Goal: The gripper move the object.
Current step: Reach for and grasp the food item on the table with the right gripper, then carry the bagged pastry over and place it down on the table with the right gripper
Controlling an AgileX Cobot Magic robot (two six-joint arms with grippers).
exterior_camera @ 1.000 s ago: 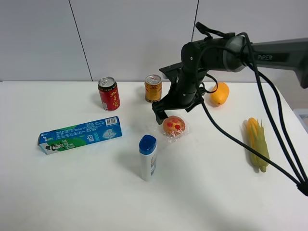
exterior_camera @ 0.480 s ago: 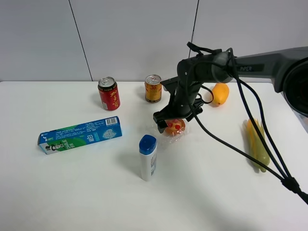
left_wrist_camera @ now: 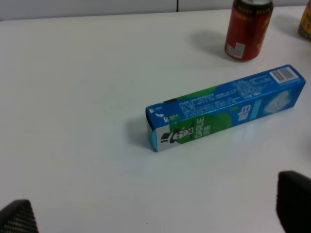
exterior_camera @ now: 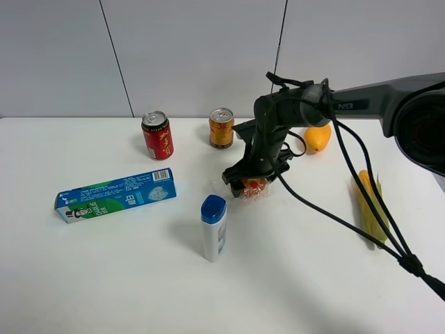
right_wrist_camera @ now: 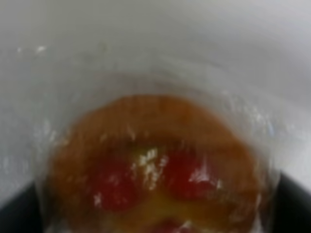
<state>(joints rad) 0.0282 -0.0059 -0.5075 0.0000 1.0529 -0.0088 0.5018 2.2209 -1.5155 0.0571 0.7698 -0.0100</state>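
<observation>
The object, a plastic-wrapped golden-brown bun with red spots (exterior_camera: 254, 186), lies on the white table (exterior_camera: 104, 264) near the middle. My right gripper (exterior_camera: 253, 179) has come down over it, with a black finger on each side of the wrap. In the right wrist view the bun (right_wrist_camera: 155, 165) fills the frame, blurred, with dark fingertips (right_wrist_camera: 14, 213) at the two lower corners, wide apart. My left gripper (left_wrist_camera: 155, 213) is open and empty; only its two fingertips (left_wrist_camera: 294, 206) show, above bare table. The left arm is out of the exterior view.
A white bottle with a blue cap (exterior_camera: 214, 227) stands just in front of the bun. A blue toothpaste box (exterior_camera: 116, 195) lies to the left. A red can (exterior_camera: 158, 135) and a gold can (exterior_camera: 222, 127) stand behind. An orange mango (exterior_camera: 317, 136) and a corn cob (exterior_camera: 370, 207) are to the right.
My right gripper has moved down and slightly forward, from above and behind the bun to straddling it. The bun has stayed in place. Nothing else moved.
</observation>
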